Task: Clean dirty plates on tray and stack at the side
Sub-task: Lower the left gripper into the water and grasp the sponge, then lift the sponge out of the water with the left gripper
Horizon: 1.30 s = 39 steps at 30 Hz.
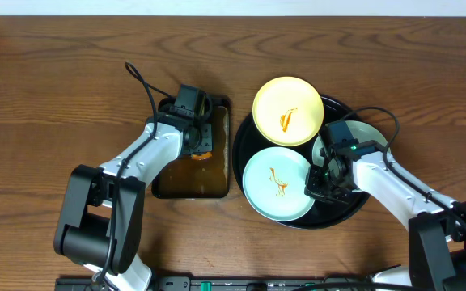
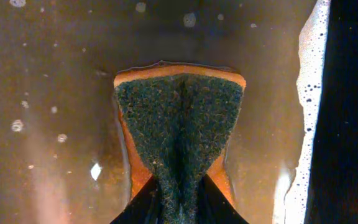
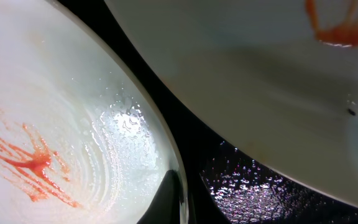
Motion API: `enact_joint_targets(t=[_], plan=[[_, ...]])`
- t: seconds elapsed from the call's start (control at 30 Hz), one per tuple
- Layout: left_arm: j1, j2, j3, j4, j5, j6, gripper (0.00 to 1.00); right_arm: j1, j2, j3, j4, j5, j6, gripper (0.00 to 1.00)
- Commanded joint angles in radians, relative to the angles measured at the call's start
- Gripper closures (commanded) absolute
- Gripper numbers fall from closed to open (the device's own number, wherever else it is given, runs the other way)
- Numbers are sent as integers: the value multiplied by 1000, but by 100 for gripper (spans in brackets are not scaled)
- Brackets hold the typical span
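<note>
The round black tray (image 1: 340, 217) holds three plates. A pale yellow plate (image 1: 288, 111) with an orange smear lies at its far side. A mint-blue plate (image 1: 275, 184) with an orange smear lies at the near left. A second mint-blue plate (image 1: 366, 132) is mostly hidden under my right arm. My right gripper (image 1: 318, 183) is shut on the right rim of the near mint-blue plate (image 3: 73, 124), with one finger (image 3: 182, 205) over the rim. The second mint-blue plate and the wet tray floor (image 3: 253, 193) show beside it. My left gripper (image 1: 198, 136) is shut on a sponge.
A dark rectangular pan (image 1: 191, 184) left of the tray holds brownish soapy water (image 2: 55, 93). The orange sponge with a green scouring face (image 2: 179, 118) sits in it, pinched between my left fingers (image 2: 179, 211). The pan's dark wall (image 2: 353, 124) is at the right, with foam.
</note>
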Motion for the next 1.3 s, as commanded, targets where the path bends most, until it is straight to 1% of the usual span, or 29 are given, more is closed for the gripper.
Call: enact_joint_targets(t=[0.0, 0.1, 0.13, 0.27, 0.4, 0.57, 0.73, 0.83, 0.93, 1.1, 1.27], plan=[[-1, 7, -22, 0, -9, -2, 81, 12, 11, -9, -16, 14, -2, 99], [-1, 18, -31, 19, -9, -2, 81, 12, 11, -9, -16, 14, -2, 99], [-1, 24, -32, 20, -10, -2, 87, 12, 11, -9, -16, 14, -2, 99], [-1, 64, -32, 21, -9, -2, 92, 12, 11, -9, -16, 13, -2, 99], [-1, 57, -31, 10, -9, -2, 92, 12, 11, -9, -16, 11, -2, 99], [0, -40, -26, -22, -10, -2, 93, 12, 11, -9, -16, 11, -3, 99], [0, -165, -26, -100, -10, -2, 93, 12, 11, -9, -15, 11, -3, 99], [0, -217, -26, -156, -10, -2, 92, 12, 11, -9, -16, 11, -3, 99], [0, -256, -26, -177, -10, -2, 92, 12, 11, -9, -15, 11, -3, 99], [0, -319, -26, -142, -41, 2, 92, 12, 11, -9, -15, 11, -3, 99], [0, -396, -26, -55, -62, 29, 93, 12, 11, -9, -15, 11, -3, 99]])
